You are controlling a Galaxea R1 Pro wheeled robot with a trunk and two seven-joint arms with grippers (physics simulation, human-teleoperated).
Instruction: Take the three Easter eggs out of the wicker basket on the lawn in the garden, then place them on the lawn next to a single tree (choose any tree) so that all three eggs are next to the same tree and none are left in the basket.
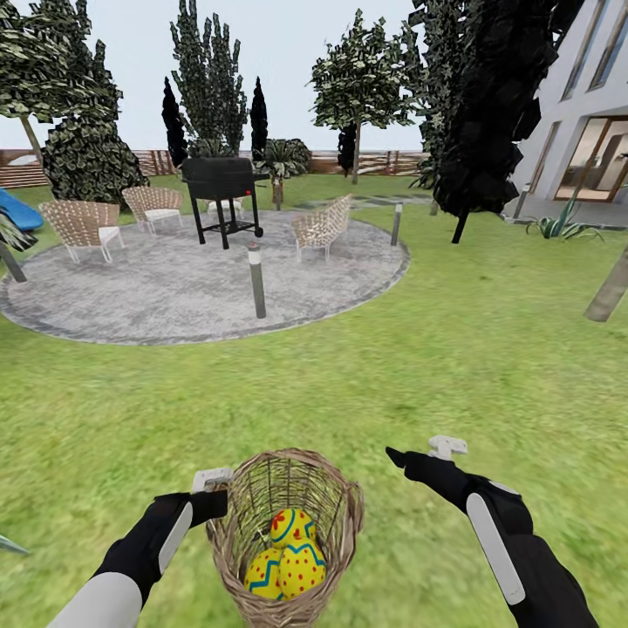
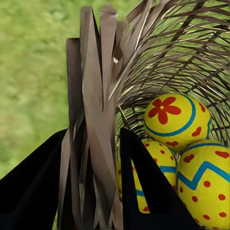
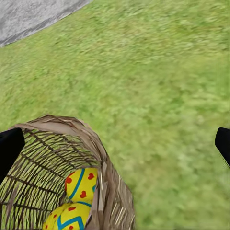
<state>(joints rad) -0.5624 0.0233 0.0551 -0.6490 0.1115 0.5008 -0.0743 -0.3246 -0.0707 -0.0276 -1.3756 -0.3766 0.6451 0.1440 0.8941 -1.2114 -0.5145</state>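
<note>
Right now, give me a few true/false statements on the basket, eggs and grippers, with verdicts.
1. All three Easter eggs lie inside the wicker basket. True.
2. The left gripper is shut on the basket's rim. True: its fingers sit either side of the woven wall in the left wrist view.
3. The right gripper holds an egg. False: it is open and empty, out over the lawn to the right of the basket.
4. The basket stands on the grey paving. False: it is over the grass, well short of the paved circle.
5. The barbecue grill stands on the paved circle. True.
</note>
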